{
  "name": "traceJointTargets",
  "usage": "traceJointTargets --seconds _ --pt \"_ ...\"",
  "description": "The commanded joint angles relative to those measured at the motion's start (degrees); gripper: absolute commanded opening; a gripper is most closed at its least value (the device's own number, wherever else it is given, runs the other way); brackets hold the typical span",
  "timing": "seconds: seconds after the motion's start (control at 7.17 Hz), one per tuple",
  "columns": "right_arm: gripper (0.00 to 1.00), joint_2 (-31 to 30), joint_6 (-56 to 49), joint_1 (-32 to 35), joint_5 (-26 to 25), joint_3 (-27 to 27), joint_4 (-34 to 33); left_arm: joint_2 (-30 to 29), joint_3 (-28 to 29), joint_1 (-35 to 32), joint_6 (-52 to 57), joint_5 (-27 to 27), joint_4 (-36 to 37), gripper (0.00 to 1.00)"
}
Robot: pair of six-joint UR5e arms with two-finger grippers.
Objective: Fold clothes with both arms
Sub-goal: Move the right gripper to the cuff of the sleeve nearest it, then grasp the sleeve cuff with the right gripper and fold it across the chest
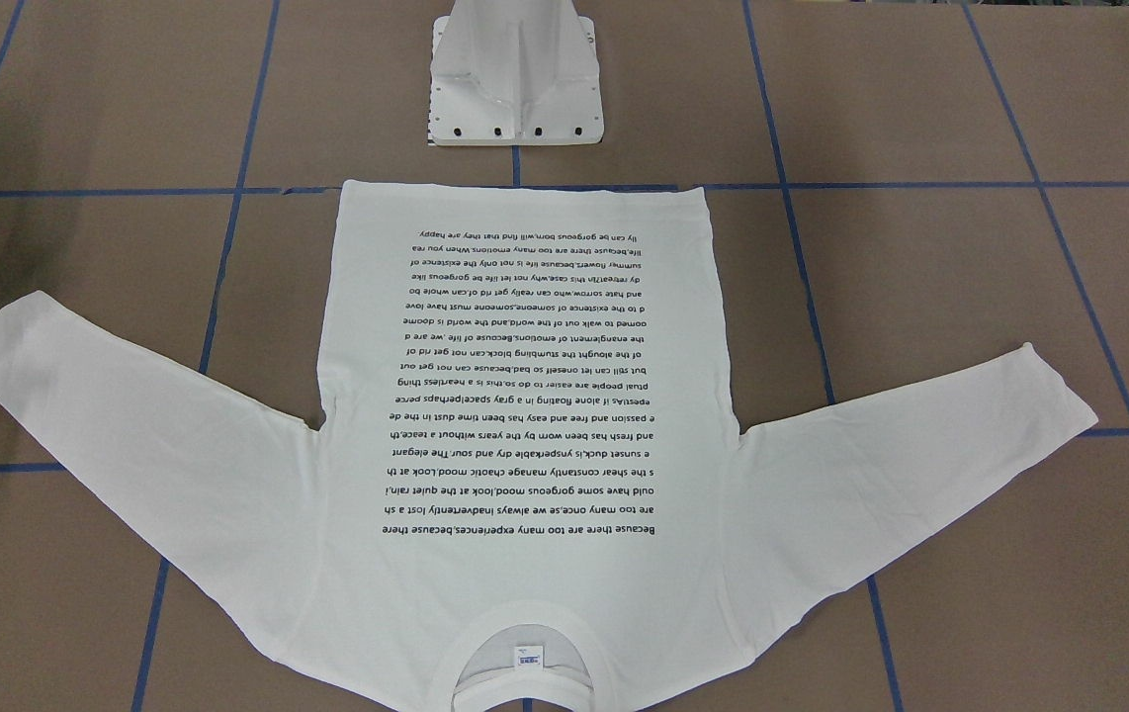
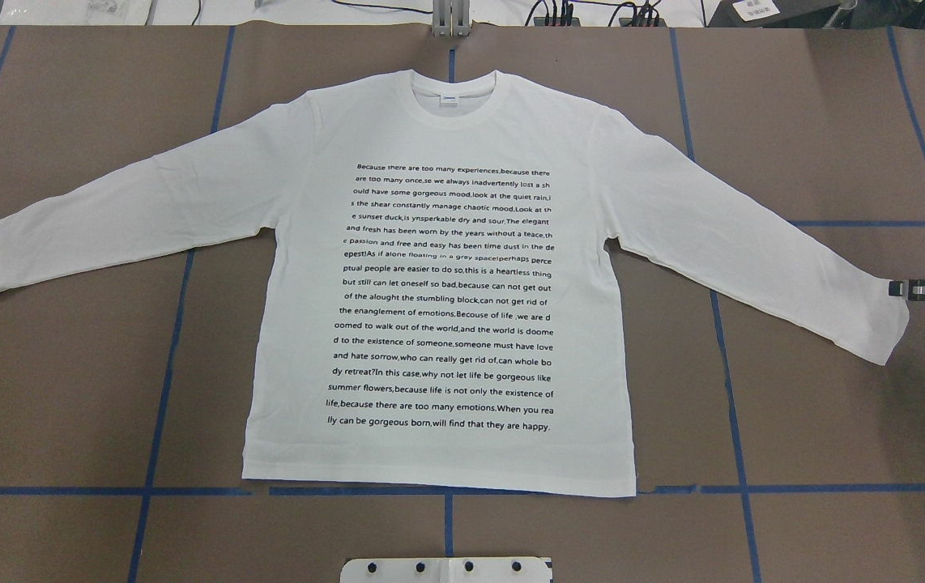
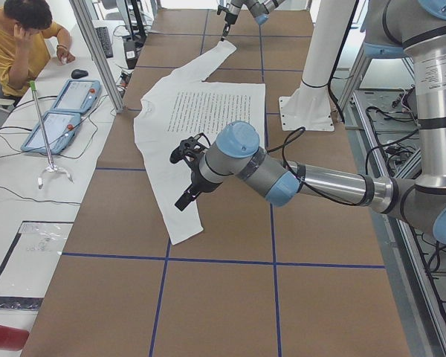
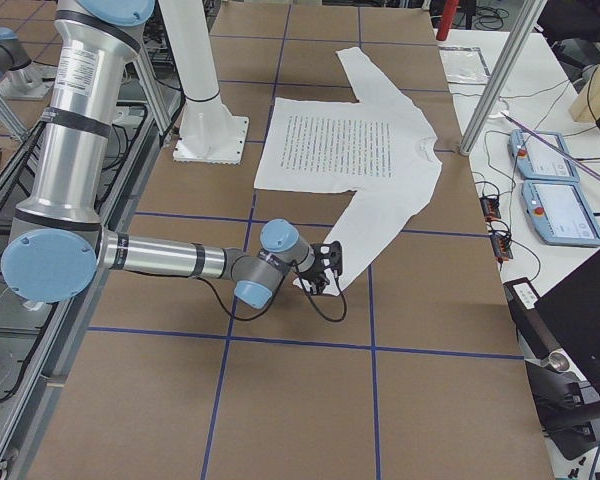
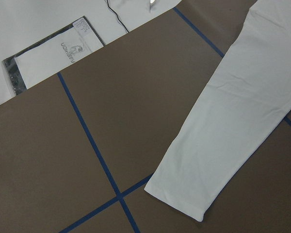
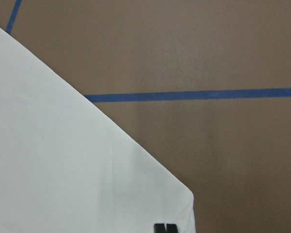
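The white T-shirt [image 2: 438, 283] lies flat on the table [image 2: 66, 364], print up. The right gripper [image 2: 898, 289] seems closed on one sleeve cuff [image 2: 888, 328], probably to fold that sleeve inward. The left gripper [image 3: 183, 177] hovers above the other sleeve, and I cannot tell its state.

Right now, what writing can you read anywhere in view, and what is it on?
T-shirt print, first line: "Because there are too many experiences,because there"
Last line: "lly can be gorgeous born,will find that they are happy."
Lines between are readable in the overhead view, too many to quote.
Neck label: too small to read.
Bagged sheet on the white bench: "FASHION"; the rest unreadable.
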Motion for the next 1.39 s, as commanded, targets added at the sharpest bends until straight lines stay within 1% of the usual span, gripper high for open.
traceJointTargets --seconds 0.0,0.14,0.28,0.42,0.56,0.7,0.84,0.98,1.12,1.26 --pt "0.00 4.78 -0.37 3.14 2.14 17.61 -26.62 0.00 0.12 0.00 0.00 0.00 0.00 1.00" --pt "0.00 12.22 -0.20 3.23 1.88 21.16 -39.46 0.00 0.12 0.00 0.00 0.00 0.00 1.00" --pt "0.00 21.69 -0.02 3.24 1.35 21.28 -50.55 0.00 0.12 0.00 0.00 0.00 0.00 1.00" --pt "0.00 32.49 0.24 2.80 1.17 20.85 -63.19 0.00 0.12 0.00 0.00 0.00 0.00 1.00" --pt "0.00 41.64 0.42 1.84 -0.66 19.98 -73.85 0.00 0.12 0.00 0.00 0.00 0.00 1.00" --pt "0.00 48.00 1.55 1.22 -1.37 17.36 -77.52 0.00 0.38 0.00 0.00 0.00 0.00 1.00" --pt "0.00 53.02 5.21 -1.40 -2.42 13.42 -77.47 0.00 0.38 0.00 0.00 0.00 0.00 1.00" --pt "0.00 60.21 8.30 -3.25 -4.43 7.29 -77.39 0.00 0.65 0.00 0.00 0.00 0.00 1.00" --pt "0.00 67.76 10.94 -5.18 -5.24 -0.69 -77.30 0.00 1.17 0.00 0.09 0.00 0.00 1.00" --pt "0.00 74.71 14.36 -9.20 -9.16 -10.26 -75.99 0.00 1.35 0.00 0.09 0.00 0.00 1.00"
